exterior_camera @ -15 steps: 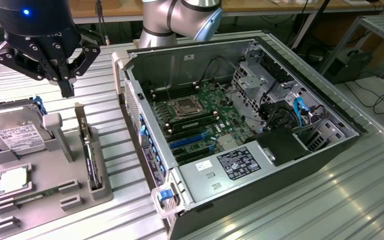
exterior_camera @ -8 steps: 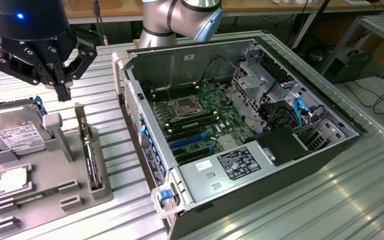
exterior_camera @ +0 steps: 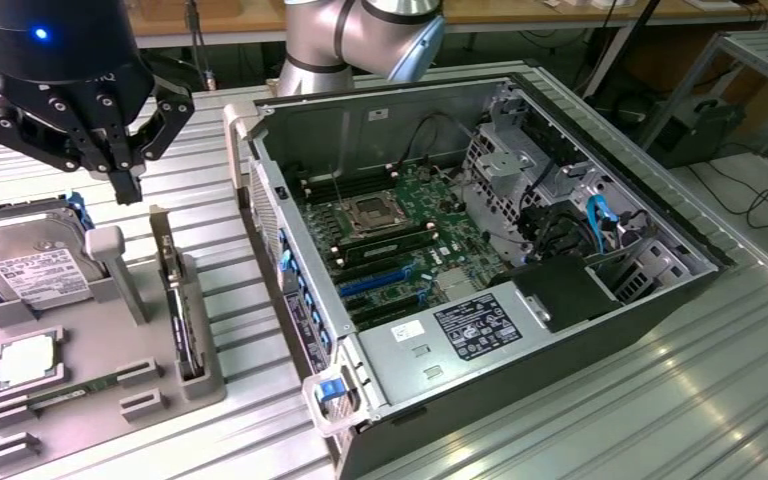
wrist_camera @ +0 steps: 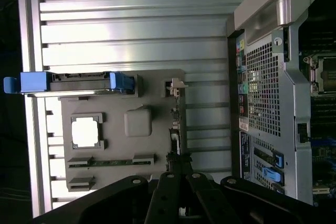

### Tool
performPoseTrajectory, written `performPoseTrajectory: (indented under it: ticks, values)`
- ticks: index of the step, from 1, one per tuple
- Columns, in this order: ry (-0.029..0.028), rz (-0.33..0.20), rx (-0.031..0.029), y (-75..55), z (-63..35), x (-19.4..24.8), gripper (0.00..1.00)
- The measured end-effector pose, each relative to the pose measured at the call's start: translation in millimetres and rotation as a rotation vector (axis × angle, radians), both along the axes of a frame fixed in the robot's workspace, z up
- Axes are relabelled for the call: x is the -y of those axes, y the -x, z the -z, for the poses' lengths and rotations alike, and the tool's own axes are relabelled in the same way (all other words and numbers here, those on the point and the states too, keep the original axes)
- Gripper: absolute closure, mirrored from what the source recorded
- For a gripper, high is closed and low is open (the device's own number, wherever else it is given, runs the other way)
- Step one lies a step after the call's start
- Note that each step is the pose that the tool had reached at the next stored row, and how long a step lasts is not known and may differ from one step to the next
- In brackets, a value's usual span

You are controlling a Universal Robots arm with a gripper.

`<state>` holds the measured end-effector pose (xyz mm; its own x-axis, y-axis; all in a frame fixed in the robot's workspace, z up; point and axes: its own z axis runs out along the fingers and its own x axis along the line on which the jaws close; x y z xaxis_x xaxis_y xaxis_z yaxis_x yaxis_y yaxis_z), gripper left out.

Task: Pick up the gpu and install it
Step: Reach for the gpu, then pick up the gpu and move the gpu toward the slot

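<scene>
One gpu [exterior_camera: 171,290], one drive [exterior_camera: 31,265], one case [exterior_camera: 357,125]

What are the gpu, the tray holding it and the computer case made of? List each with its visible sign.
The gpu: circuit board presumably, seen edge-on as a thin dark slab. The tray: matte grey, moulded-looking blocks, likely plastic, perhaps printed. The computer case: bare grey sheet metal with a dull sheen and perforated rear panel, probably steel.

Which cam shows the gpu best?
Exterior view: the gpu stands on edge in the gray holder, its long side in sight. The wrist view sees it edge-on, as a thin strip.
</scene>
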<state>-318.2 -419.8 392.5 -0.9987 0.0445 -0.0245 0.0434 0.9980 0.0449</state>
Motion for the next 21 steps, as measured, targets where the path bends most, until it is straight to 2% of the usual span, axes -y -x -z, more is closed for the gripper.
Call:
performPoseTrajectory:
  ticks: [12, 14, 15, 18, 19, 21]
  values:
    - [0.0, 0.0, 0.0, 0.0, 0.0, 0.0, 0.89]
    - [0.0, 0.0, 0.0, 0.0, 0.0, 0.0, 0.76]
    - [0.0, 0.0, 0.0, 0.0, 0.0, 0.0, 0.76]
    - [0.0, 0.0, 0.0, 0.0, 0.0, 0.0, 0.58]
    - [0.0, 0.0, 0.0, 0.0, 0.0, 0.0, 0.58]
    - [0.0, 0.0, 0.0, 0.0, 0.0, 0.0, 0.46]
